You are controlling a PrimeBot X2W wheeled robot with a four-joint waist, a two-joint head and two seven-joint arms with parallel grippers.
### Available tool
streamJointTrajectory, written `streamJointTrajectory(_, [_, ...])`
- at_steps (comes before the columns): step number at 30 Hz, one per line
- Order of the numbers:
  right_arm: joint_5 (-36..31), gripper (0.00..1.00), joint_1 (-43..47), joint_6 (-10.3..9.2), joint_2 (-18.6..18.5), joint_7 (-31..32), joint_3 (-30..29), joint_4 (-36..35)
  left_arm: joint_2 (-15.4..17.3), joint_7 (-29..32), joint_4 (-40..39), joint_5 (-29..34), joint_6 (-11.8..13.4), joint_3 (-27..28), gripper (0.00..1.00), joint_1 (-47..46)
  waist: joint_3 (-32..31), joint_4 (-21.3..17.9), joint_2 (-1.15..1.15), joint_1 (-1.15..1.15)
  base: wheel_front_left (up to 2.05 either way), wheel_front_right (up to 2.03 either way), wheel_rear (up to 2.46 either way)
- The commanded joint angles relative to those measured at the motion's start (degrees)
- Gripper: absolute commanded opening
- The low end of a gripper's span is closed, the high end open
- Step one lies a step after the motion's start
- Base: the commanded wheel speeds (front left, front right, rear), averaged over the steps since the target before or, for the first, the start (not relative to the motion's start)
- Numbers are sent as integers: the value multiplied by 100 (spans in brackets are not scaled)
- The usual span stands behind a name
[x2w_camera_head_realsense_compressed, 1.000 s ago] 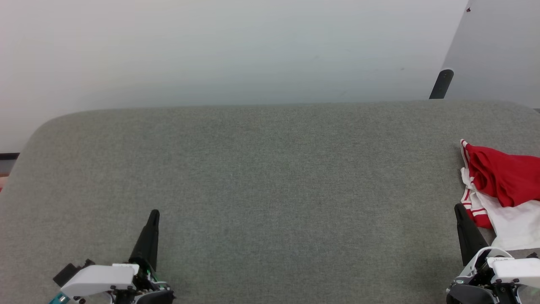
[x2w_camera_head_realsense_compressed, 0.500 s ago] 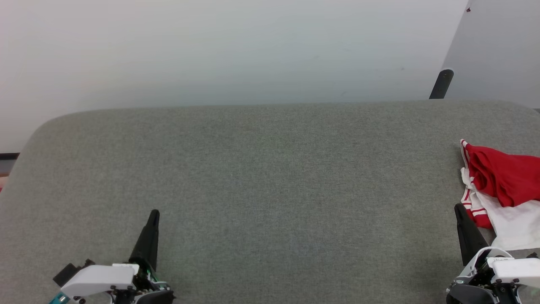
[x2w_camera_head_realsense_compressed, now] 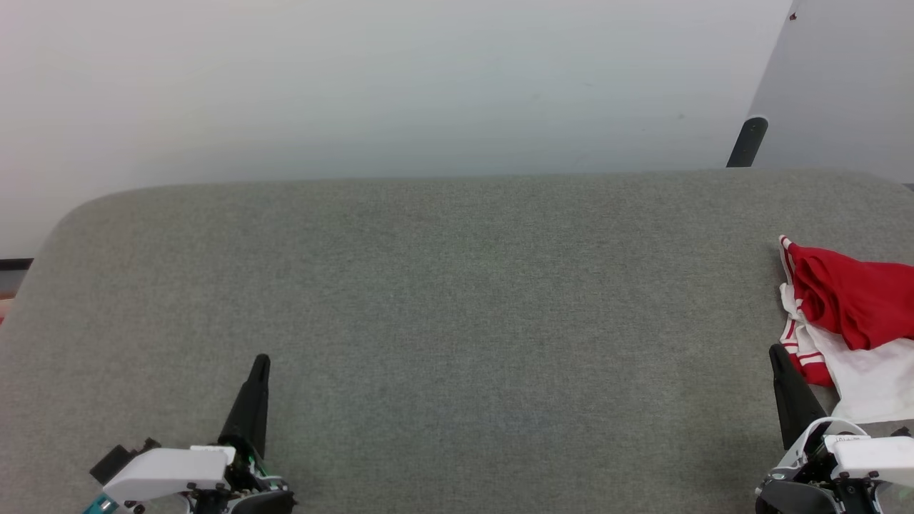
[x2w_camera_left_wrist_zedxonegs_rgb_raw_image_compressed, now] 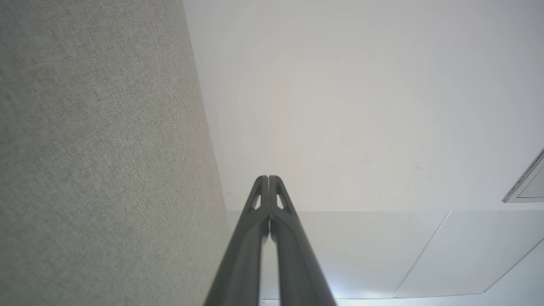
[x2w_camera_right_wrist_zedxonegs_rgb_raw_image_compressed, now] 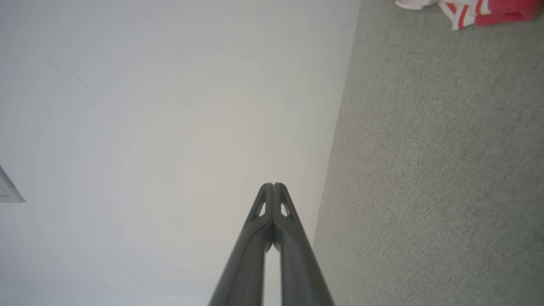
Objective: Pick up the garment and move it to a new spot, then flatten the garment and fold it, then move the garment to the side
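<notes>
Garment [x2w_camera_head_realsense_compressed: 853, 303] bunched just right of right claw [x2w_camera_head_realsense_compressed: 774, 351], apart, claw closed

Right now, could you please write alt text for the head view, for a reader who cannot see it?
A crumpled red and white garment lies at the right edge of a grey fabric surface, close to the right gripper. The left gripper sits at the lower left, far from the garment; both grippers are shut and hold nothing.
</notes>
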Motion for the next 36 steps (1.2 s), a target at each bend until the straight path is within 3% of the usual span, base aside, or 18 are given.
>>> streamJointTrajectory(1, [25, 0, -14, 2, 13, 20, -1, 1, 2, 16, 4, -10, -22, 15, 0, -51, 0, 0, 0, 0, 0, 0, 0])
streamJointTrajectory(36, [26, 0, -14, 2, 13, 19, 0, 1, 2, 17, 4, -9, -23, 15, 0, -51, 0, 0, 0, 0, 0, 0, 0])
